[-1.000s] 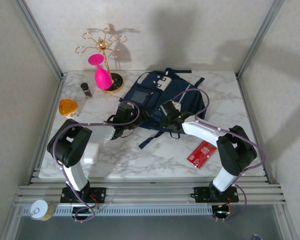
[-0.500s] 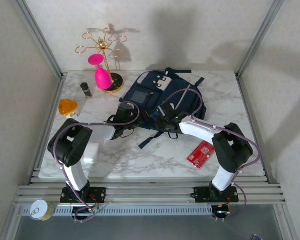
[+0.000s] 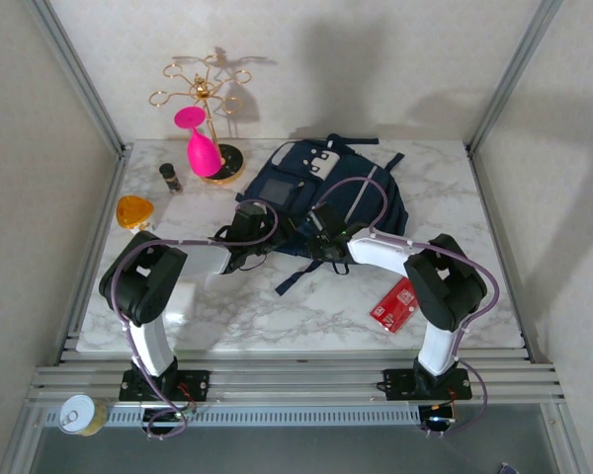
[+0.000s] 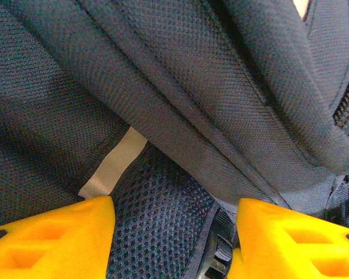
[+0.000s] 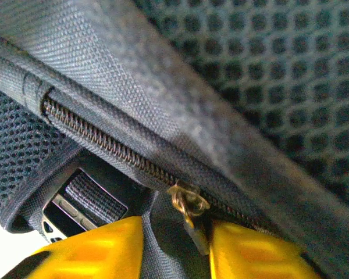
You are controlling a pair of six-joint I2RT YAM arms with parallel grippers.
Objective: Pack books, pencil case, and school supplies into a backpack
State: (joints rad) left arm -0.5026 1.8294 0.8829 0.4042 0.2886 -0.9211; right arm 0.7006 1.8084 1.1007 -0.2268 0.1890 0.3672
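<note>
The navy backpack (image 3: 321,193) lies at the back middle of the table. My left gripper (image 3: 273,234) is at its near left edge. In the left wrist view, a padded mesh strap (image 4: 163,221) of the backpack fills the space in my left gripper (image 4: 175,204), which is wide open over it. My right gripper (image 3: 314,237) is just to its right on the same edge. Up close, my right gripper (image 5: 176,226) stands partly open around the brass zipper pull (image 5: 189,203), whose tab leans on the right finger. The red school supplies packet (image 3: 397,304) lies near the right arm. The books and pencil case are out of view.
A gold rack with a pink glass (image 3: 200,148) stands at the back left, with a small dark bottle (image 3: 170,178) and an orange object (image 3: 134,211) beside it. A loose dark strap (image 3: 298,272) trails toward the table's middle. A can (image 3: 77,413) sits below the table's front edge.
My right gripper has slid left along the backpack's near edge, its elbow folding in. Its jaws widened, then narrowed again. The left arm has stayed still.
</note>
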